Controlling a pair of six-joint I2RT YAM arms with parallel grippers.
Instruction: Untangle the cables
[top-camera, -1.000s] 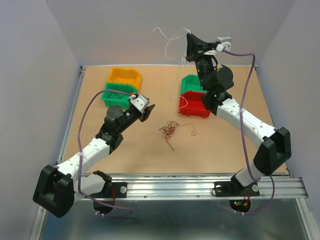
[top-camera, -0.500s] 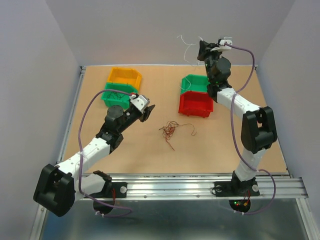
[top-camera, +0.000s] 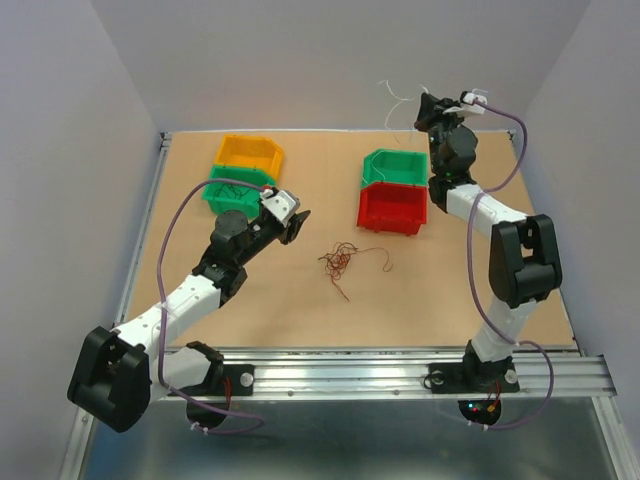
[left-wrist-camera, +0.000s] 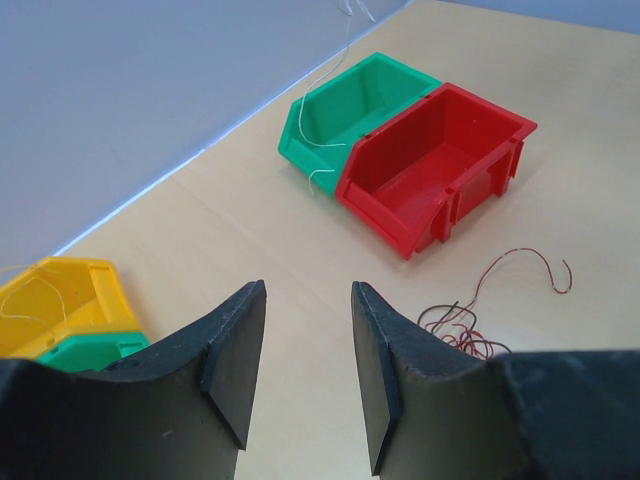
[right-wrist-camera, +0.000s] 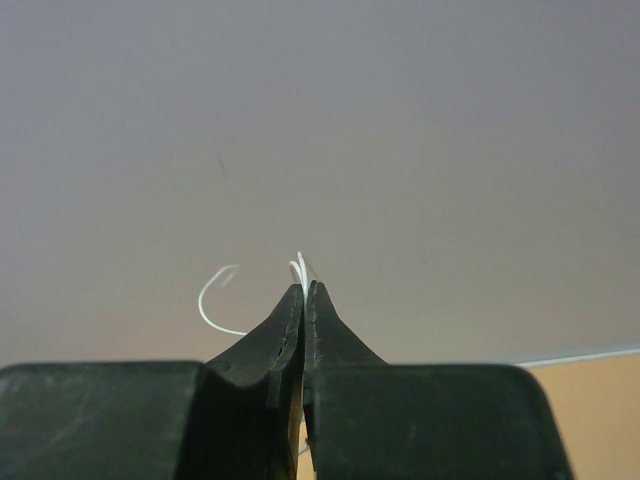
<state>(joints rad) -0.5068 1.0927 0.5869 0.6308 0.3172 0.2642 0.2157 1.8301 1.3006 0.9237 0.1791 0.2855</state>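
Left tool (top-camera: 299, 223) was released, its jaws standing partly apart with nothing between them. It hung well above the bench (top-camera: 450, 300), left of centre. In the left wrist view the gap between its fingers (left-wrist-camera: 236, 345) showed bare bench.

Right tool (right-wrist-camera: 303, 289) was clenched on a pale wire (right-wrist-camera: 299, 264), pinched at the very tips. A short loop of the wire curled out to one side. In the top view this tool (top-camera: 421, 104) was raised high at the back right, against the rear wall. Fine pale strands (top-camera: 393, 94) trailed from it to the left.

The wad of wires (top-camera: 340, 262), reddish-brown, lay loose on the bench near the middle. It was in front of the red bin (top-camera: 392, 210) and not touching it. One strand ran out to the right and ended in a hook (left-wrist-camera: 545, 268).

The red bin sat touching the right green bin (top-camera: 392, 164) behind it. At the back left, the yellow bin (top-camera: 250, 151) sat behind the left green bin (top-camera: 236, 190). Dark thin wires showed inside the left green bin.

In the left wrist view a pale strand (left-wrist-camera: 318, 104) ran down from the top edge across the right green bin. Its end curled at the bin's front wall. Could not tell whether it was the strand held by the right tool.
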